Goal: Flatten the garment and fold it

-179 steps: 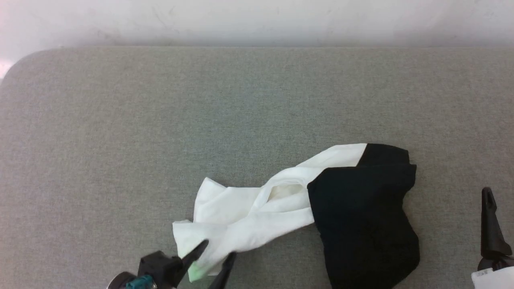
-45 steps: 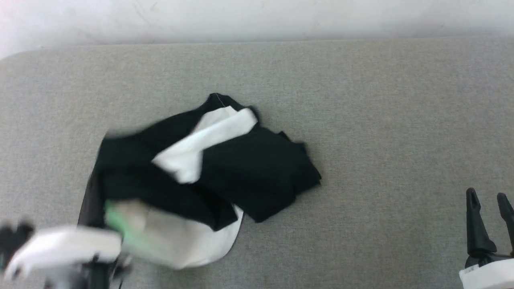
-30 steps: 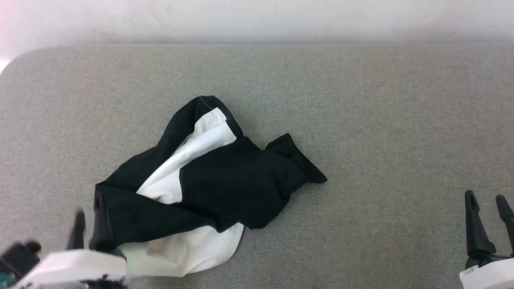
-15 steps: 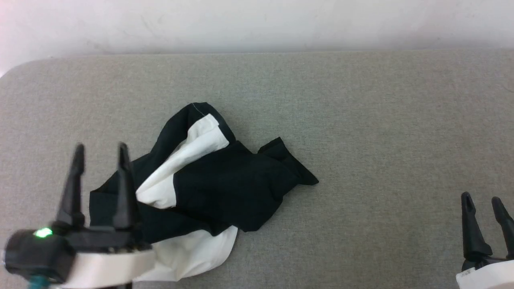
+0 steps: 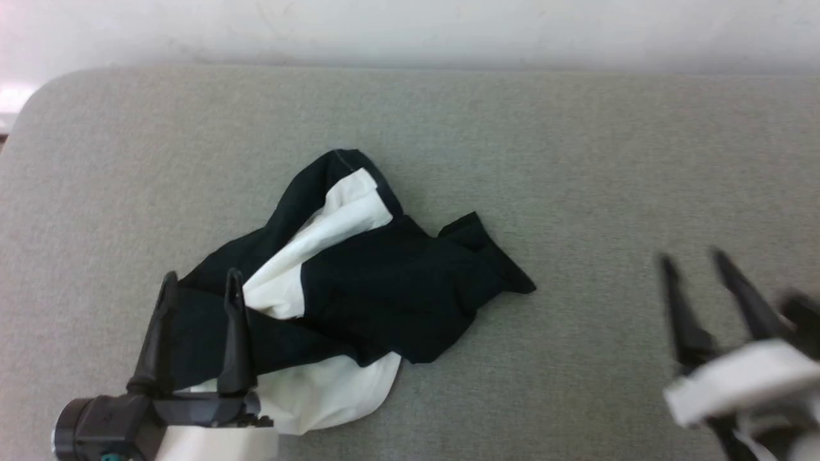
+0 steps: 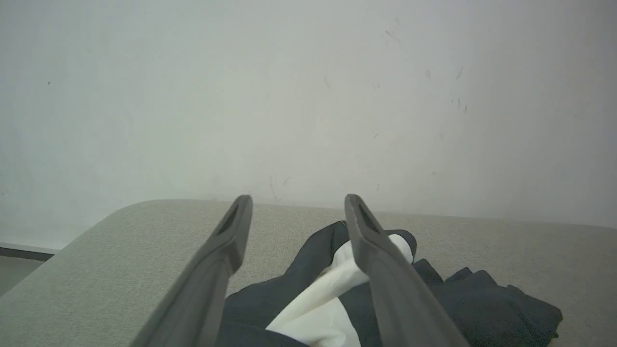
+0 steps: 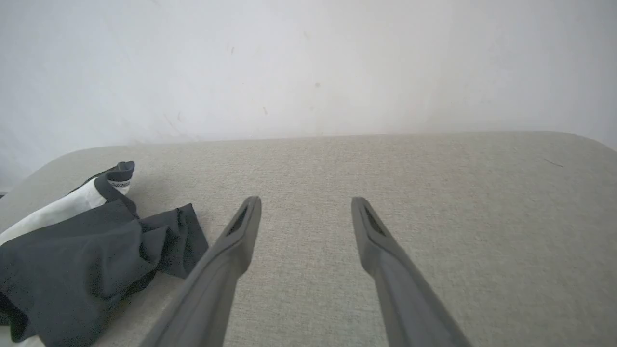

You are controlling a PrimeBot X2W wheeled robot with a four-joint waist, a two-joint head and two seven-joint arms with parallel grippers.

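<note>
Jaws on both sides stand wide apart, gripping nothing. Behind everything, the pale wall [image 5: 410,25] meets the far edge of the grey desk [image 5: 576,160], whose far left corner is rounded. Most of the desk is bare. A broad stretch lies open from the middle across to the right, and there is room between the cloth and the far edge too.

The garment [image 5: 384,282] lies crumpled left of centre. It is mostly black on top, with a white strip running up through it toward a black neckband at the far end. A white flap spills out at the near edge, and a black point sticks out to the right.

The left gripper [image 5: 202,275] reaches in from the near left, pointing toward the wall, over the garment's near-left black edge. It does not touch the cloth. Seen from its wrist, it runs high and almost level above the heap. The right gripper [image 5: 693,256], blurred, sits at the near right over bare desk, well apart from the garment. It also points to the wall and leans a little left.
</note>
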